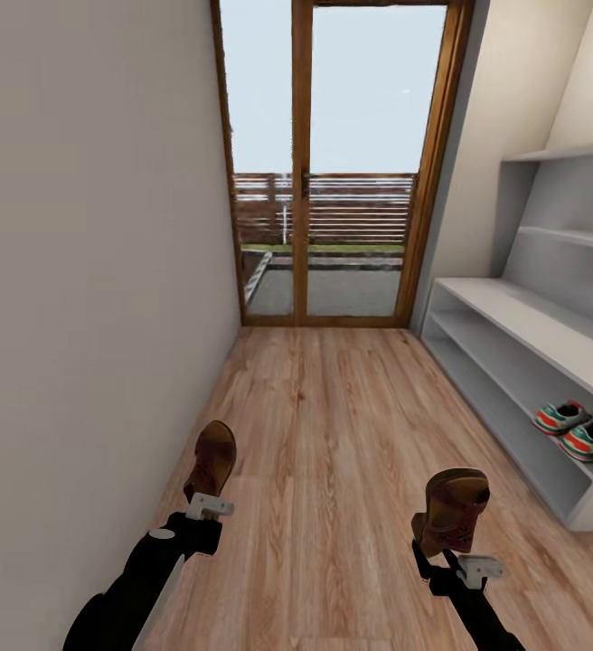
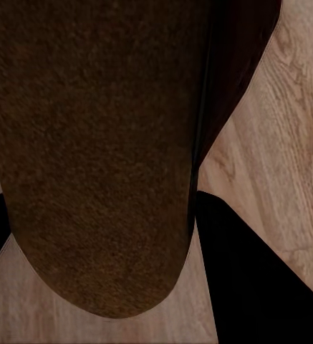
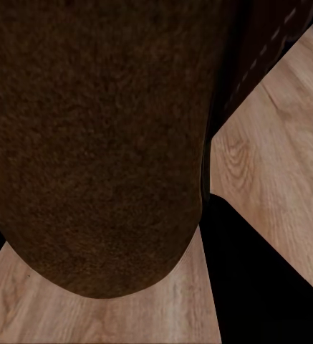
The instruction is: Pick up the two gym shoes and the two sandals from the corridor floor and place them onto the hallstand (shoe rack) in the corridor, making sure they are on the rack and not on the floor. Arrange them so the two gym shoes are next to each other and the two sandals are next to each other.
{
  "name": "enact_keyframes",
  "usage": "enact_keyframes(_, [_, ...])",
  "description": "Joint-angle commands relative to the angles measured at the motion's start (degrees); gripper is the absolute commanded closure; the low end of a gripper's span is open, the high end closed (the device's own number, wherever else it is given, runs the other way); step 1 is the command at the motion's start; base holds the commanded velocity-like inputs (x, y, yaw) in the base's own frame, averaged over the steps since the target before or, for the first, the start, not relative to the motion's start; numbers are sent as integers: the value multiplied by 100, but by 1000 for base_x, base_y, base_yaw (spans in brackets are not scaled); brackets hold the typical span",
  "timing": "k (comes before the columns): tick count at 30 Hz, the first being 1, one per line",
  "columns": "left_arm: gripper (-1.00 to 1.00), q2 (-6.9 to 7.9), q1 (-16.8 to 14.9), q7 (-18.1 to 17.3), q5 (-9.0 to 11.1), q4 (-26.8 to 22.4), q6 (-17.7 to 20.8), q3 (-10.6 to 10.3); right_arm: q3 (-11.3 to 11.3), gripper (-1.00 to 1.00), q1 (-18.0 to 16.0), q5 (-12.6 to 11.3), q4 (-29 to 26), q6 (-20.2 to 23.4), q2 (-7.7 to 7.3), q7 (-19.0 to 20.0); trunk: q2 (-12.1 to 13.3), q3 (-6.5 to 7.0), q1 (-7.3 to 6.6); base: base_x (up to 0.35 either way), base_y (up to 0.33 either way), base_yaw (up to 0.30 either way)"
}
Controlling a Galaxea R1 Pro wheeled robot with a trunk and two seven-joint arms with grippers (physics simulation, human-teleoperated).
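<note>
Brown leather is showing in both hands of the rig: each end effector is clamping one sandal, lifted clear of the corridor floor (image 1: 333,425).

Left end effector (image 1: 208,503) is holding the left sandal (image 1: 213,461) upright, sole edge toward the camera, near the plain wall (image 1: 89,271). In the left wrist view the dark sole (image 2: 99,143) is running close along the lens, with wood planks (image 2: 299,129) showing past it; fingers are closed on the shoe, though the pads themselves are hidden.

Right end effector (image 1: 443,550) is gripping the right sandal (image 1: 452,508), patterned strap facing up and toward the camera. In the right wrist view the brown sole (image 3: 92,143) is sitting just as near, floor (image 3: 285,165) beyond it.

Shoe rack (image 1: 513,312) is standing along the right wall, pale grey, two open levels, staggered wall shelves (image 1: 572,240) above. Two gym shoes (image 1: 577,427) are already lying side by side on its lower shelf, touching or almost touching, red-orange heels pointing out toward the corridor. Both sandals are hanging well apart from the rack and from each other.

Glass door (image 1: 333,163) with a wooden frame is closing off the far end of the corridor; a slatted fence (image 1: 351,210) is showing outside
</note>
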Motion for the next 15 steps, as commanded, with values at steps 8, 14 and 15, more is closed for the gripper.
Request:
enact_keyframes(8, [100, 0, 0, -9, -19, -1, 0, 0, -5, 100, -1, -4, -1, 0, 0, -2, 0, 0, 0, 336, 0, 0])
enact_keyframes(14, [100, 0, 0, -8, -19, -1, 0, 0, -5, 100, -1, -4, -1, 0, 0, 0, 0, 0, 0, 336, 0, 0])
enact_keyframes(15, [100, 0, 0, -9, -19, -1, 0, 0, -5, 100, -1, -4, -1, 0, 0, -1, 0, 0, 0, 336, 0, 0])
